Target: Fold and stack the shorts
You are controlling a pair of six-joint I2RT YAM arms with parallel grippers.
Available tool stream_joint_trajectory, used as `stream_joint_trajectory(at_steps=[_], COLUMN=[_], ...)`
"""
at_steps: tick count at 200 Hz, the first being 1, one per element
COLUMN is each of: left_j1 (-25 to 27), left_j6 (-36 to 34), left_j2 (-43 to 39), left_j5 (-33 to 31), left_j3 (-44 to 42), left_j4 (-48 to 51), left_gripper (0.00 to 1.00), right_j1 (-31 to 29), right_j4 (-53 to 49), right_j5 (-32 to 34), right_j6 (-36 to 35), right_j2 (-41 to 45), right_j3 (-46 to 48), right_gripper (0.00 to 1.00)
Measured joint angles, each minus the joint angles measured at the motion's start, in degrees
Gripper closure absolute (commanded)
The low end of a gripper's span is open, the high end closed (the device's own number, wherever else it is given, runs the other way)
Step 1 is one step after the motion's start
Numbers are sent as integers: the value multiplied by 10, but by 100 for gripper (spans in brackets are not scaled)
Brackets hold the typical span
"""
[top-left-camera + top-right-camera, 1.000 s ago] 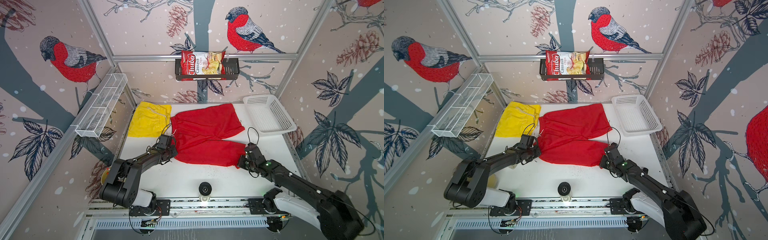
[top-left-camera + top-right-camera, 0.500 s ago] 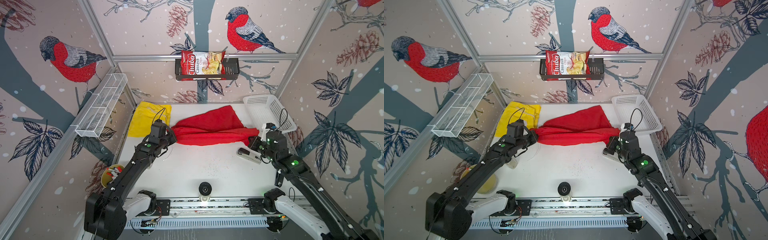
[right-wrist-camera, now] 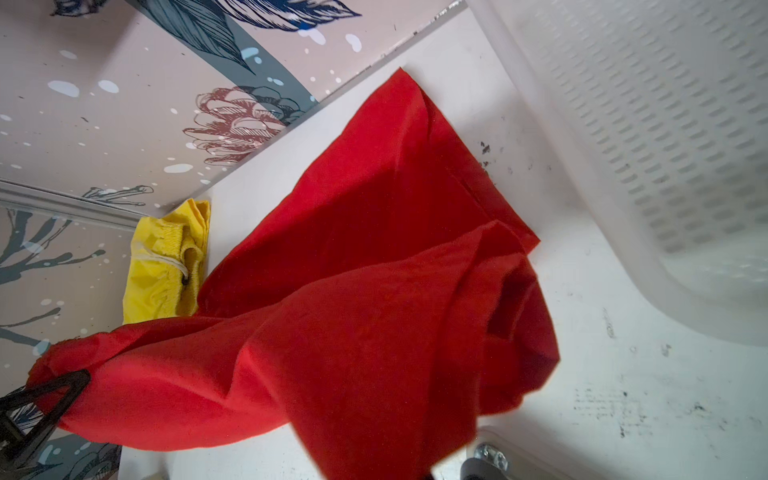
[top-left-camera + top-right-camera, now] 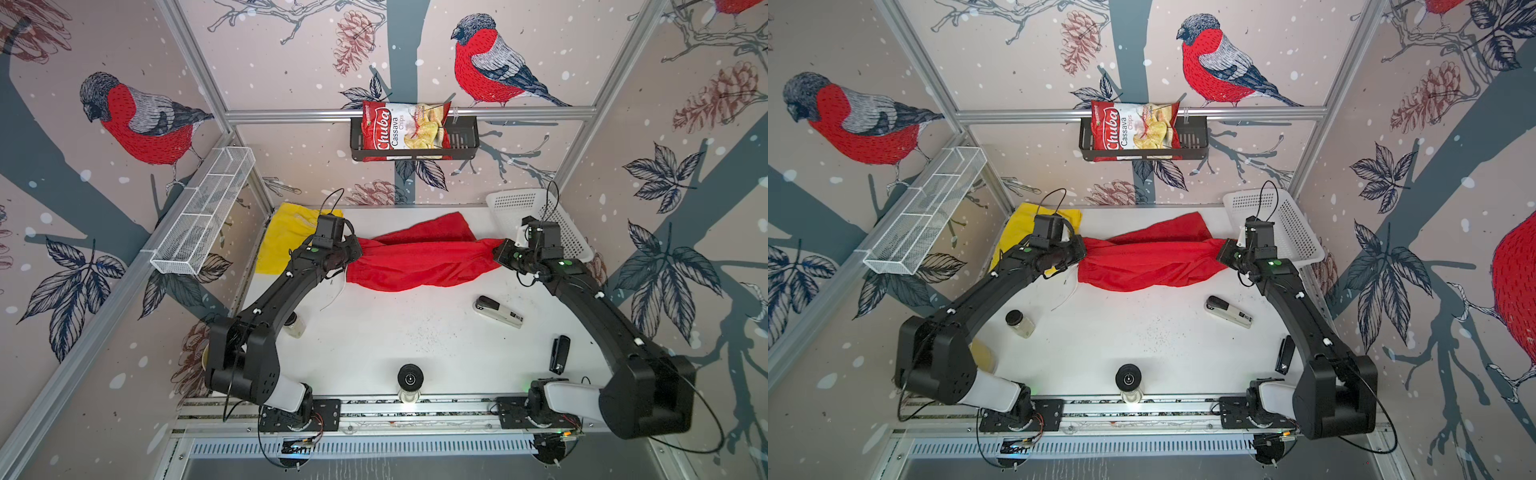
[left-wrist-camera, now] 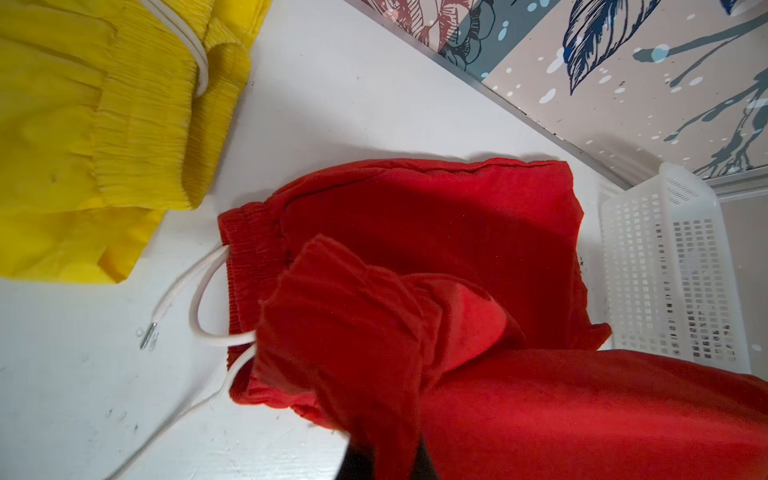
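Left gripper (image 4: 354,254) and right gripper (image 4: 499,252), jaws pinching its ends, hold the red shorts (image 4: 419,264) mid-fold; stacking with the yellow shorts (image 4: 286,237) is not yet done.

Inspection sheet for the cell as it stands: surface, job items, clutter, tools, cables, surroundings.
Surface: white table, dark specks near the middle.
Job's things: red shorts hang stretched between both tools, far leg on the table; yellow shorts lie in the far left corner.
Clutter: stapler, small black device, jar, white basket.
Tools: left tool and right tool both shut on the red shorts.
Cables: black loop above each wrist camera; white drawstring trails on the table.
Surroundings: bird-print walls, wire shelf, black rack holding a chip bag.
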State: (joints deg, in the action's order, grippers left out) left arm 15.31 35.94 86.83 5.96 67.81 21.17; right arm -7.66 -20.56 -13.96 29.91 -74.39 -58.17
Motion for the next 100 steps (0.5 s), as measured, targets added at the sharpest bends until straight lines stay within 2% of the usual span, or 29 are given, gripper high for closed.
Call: stream_joint_trajectory(at_steps=[30,40,44,100], left_j1=[-4,-4,-4,-15], left_j6=[-4,-4,-4,-5], left_j2=[9,7,6,41], left_j5=[-10,-15,-15,-12], left_j3=[0,-5,-8,-6], left_j4=[15,15,15,14], left_gripper=[99,99,99,99], right_j1=[9,10,11,16], right_j4=[13,14,16,40], right_j5=[0,0,0,-17], right_j6=[0,0,0,1], right_j2=[3,6,6,-43], right_j3=[30,43,49,45], right_gripper=[83,98,100,100])
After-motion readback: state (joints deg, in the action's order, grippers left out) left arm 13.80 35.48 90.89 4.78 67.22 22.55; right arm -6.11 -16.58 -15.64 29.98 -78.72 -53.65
